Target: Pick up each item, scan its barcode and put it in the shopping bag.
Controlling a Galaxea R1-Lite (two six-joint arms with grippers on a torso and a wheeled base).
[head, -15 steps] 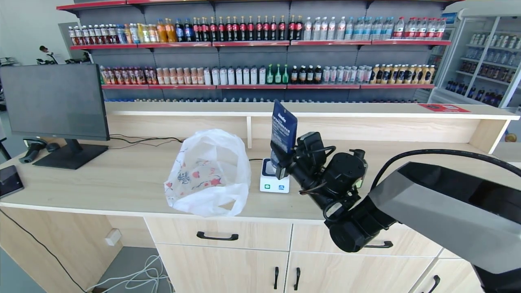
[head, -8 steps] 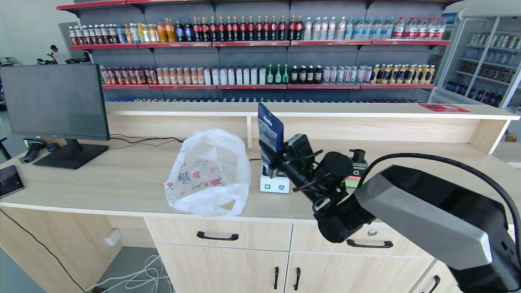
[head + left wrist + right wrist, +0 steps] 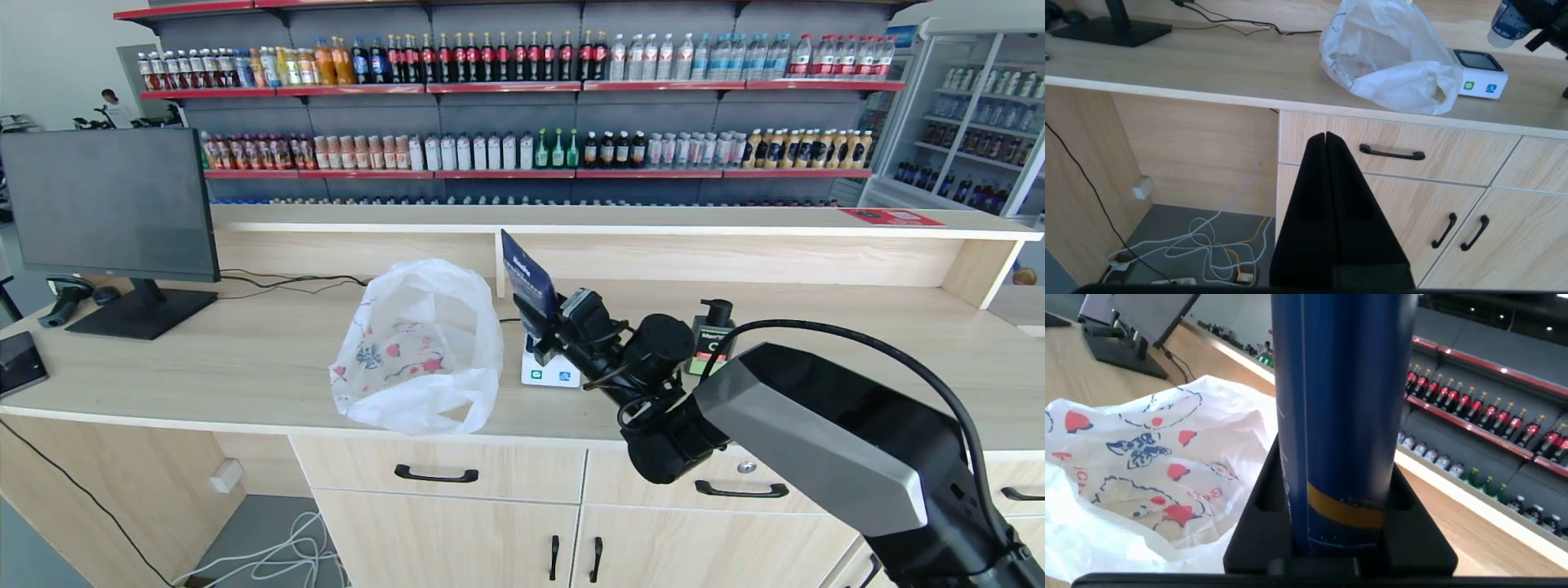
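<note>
My right gripper (image 3: pixel 544 328) is shut on a tall dark blue packet (image 3: pixel 528 280), held tilted above the white barcode scanner box (image 3: pixel 550 369) and just right of the shopping bag. In the right wrist view the blue packet (image 3: pixel 1341 416) stands between the black fingers (image 3: pixel 1259 508), with the bag (image 3: pixel 1143 478) beyond it. The white plastic shopping bag (image 3: pixel 420 343) with red and blue prints sits open on the counter (image 3: pixel 245 359). My left gripper (image 3: pixel 1327 167) hangs shut below the counter edge, in front of the drawers. A dark pump bottle (image 3: pixel 711 332) stands on the counter right of the scanner.
A monitor (image 3: pixel 110 208) on a stand and a handheld scanner (image 3: pixel 64 298) sit at the counter's left, with cables behind. A raised wooden ledge (image 3: pixel 620 224) runs along the back. Shelves of drink bottles (image 3: pixel 506 106) line the far wall. Cables (image 3: pixel 1208 253) lie on the floor below.
My right gripper has carried the blue packet left and downward, toward the shopping bag, tilting it more. The pump bottle has come into sight behind the arm.
</note>
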